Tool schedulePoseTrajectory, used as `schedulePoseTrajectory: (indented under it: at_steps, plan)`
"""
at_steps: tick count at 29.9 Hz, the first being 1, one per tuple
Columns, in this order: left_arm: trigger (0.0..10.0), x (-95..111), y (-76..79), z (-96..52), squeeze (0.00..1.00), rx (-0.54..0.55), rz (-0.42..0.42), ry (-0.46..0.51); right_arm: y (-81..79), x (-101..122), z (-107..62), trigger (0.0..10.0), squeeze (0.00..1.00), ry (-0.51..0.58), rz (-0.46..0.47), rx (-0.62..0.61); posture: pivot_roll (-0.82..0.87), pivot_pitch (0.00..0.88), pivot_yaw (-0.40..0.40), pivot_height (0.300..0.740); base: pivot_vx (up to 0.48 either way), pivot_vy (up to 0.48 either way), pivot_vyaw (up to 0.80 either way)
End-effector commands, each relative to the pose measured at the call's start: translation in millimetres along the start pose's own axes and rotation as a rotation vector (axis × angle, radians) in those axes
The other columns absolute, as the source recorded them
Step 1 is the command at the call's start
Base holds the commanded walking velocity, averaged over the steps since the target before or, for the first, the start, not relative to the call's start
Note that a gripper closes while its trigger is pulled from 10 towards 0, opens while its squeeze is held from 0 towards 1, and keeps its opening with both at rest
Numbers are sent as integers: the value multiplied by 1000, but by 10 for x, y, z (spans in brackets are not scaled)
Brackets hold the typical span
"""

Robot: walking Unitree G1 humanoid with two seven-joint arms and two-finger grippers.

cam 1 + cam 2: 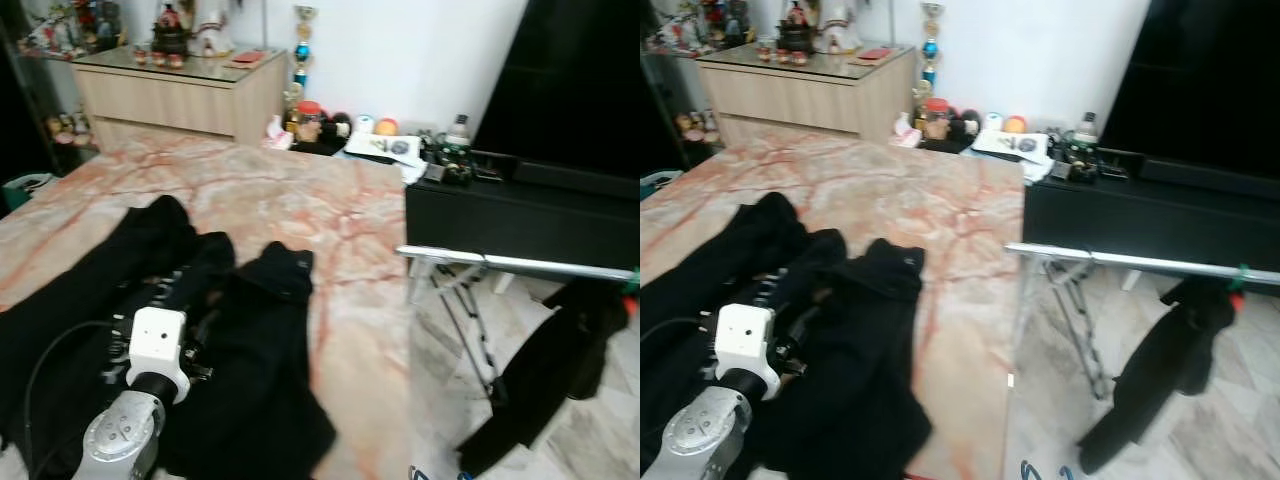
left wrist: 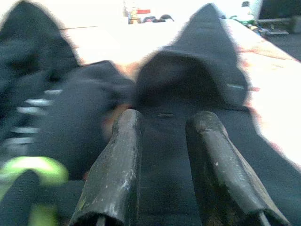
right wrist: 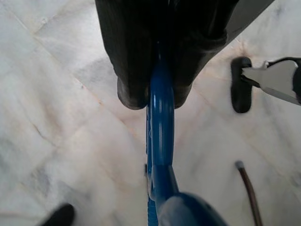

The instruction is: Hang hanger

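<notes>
My right gripper [image 3: 159, 94] is shut on a blue hanger [image 3: 161, 141], held over the marble floor; a blue tip of it [image 1: 1038, 470] pokes in at the picture's lower edge. A silver clothes rail [image 1: 520, 263] stands to the right of the table, with a black garment [image 1: 545, 375] hanging from its far end. My left gripper [image 2: 162, 155] reaches over black clothes [image 1: 260, 350] spread on the table, its fingers [image 2: 117, 165] apart and low over the cloth, holding nothing. A blurred green shape [image 2: 33, 170] lies beside them.
The table [image 1: 340, 220] has a pink marbled top. A black low cabinet [image 1: 520, 215] with clutter stands behind the rail, a wooden dresser [image 1: 180, 90] at the back left. The rack's folding legs [image 1: 465, 310] and a caster wheel [image 3: 241, 84] stand on the floor.
</notes>
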State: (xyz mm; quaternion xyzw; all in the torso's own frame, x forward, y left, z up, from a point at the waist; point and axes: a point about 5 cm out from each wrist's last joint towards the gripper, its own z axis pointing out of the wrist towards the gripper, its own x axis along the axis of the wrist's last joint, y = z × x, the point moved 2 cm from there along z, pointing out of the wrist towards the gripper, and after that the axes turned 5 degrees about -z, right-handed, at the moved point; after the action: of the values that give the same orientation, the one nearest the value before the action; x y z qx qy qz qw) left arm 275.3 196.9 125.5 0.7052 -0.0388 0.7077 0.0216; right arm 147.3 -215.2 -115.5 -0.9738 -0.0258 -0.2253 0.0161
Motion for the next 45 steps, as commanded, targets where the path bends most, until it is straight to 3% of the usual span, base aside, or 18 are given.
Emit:
schedulePoseTrajectory:
  at_steps: [1,18,27,33,35,38,39,40,43,44,45]
  plan:
    - [10000,-14,69,-3,0,-22,6,-4,70,-24,-19,10000,0,-2,8,-20,259,0,-17,740,0,-480,0]
    - [10000,-69,61,-49,0,-22,18,-21,58,-22,-16,10000,0,1,14,-14,261,0,-17,740,0,-480,0]
    - [10000,-240,21,-120,0,2,5,-73,62,-19,-17,10000,0,1,10,-14,260,0,-16,740,0,-480,0]
    - [10000,-446,-167,-208,0,67,-5,-142,66,-19,-17,10000,0,2,16,-19,253,0,-13,740,0,-124,0]
    - [10000,-695,-382,-308,0,139,-21,-235,72,-21,-18,10000,0,6,31,-29,247,0,-10,740,0,0,0]
    - [10000,-848,-481,-369,0,182,-43,-287,77,-19,-18,10000,0,9,41,-37,243,0,-13,740,0,0,0]
    - [10000,-1040,-592,-451,0,239,-80,-356,83,-16,-19,10000,0,15,51,-46,243,0,-13,740,0,0,0]
    - [10000,-1395,-724,-649,0,324,-123,-499,90,-7,-20,10000,0,28,70,-58,234,0,-15,740,0,0,0]
    - [10000,-1639,-721,-813,0,334,-115,-614,94,2,-20,10000,0,35,73,-62,231,0,-15,740,0,0,0]
    - [10000,-1795,-671,-942,0,329,-118,-692,100,8,-21,10000,0,41,76,-70,211,0,-12,740,0,0,0]
    - [10000,-1795,-671,-942,0,329,-118,-692,100,8,-21,10000,0,41,76,-70,211,0,-12,740,0,0,0]
